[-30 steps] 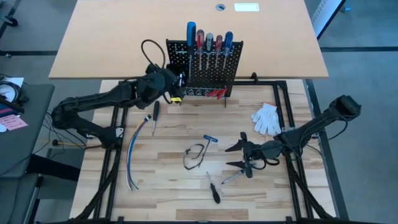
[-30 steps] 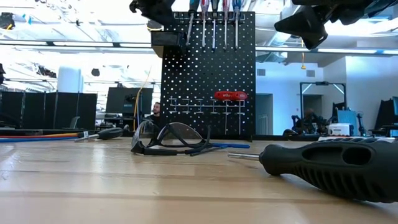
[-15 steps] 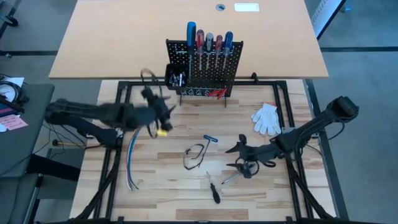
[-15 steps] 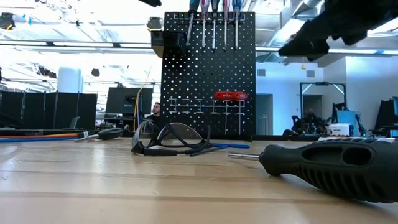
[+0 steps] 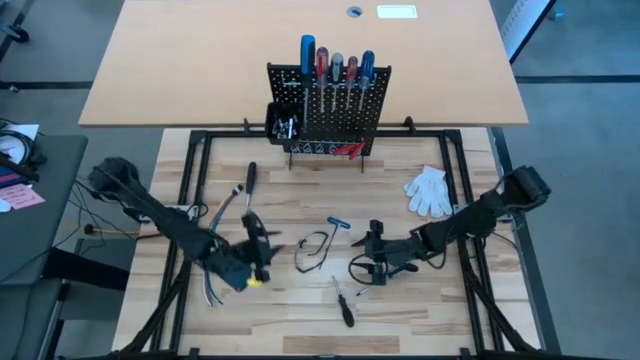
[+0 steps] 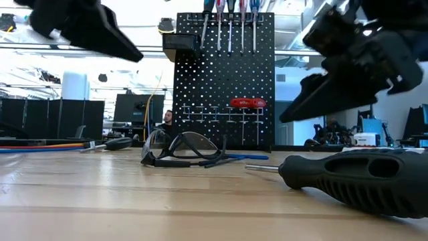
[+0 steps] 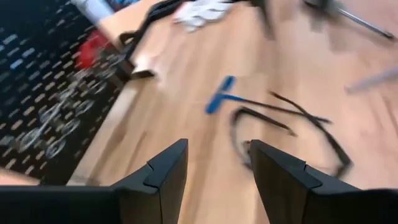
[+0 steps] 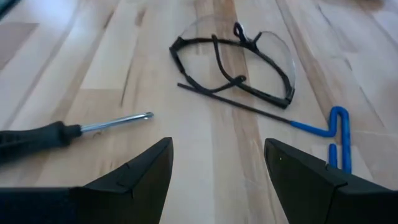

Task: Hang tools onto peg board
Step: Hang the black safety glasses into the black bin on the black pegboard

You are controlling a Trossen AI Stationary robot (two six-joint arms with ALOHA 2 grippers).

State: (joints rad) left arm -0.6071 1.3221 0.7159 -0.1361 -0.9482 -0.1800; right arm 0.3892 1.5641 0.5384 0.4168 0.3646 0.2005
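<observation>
glasses mid-table | white glove | cables

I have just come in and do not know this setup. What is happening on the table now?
Two robot arms are moving over the table by a peg board, where several screwdrivers already hang. Both hands are open and hold nothing. The left hand hovers over the table near the safety glasses. The right hand is just beyond them, close to a black-handled screwdriver and a blue-handled T-key.

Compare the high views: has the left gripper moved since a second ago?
Yes. The left gripper has left the peg board and now hangs open over the table's middle, beside the safety glasses.
</observation>
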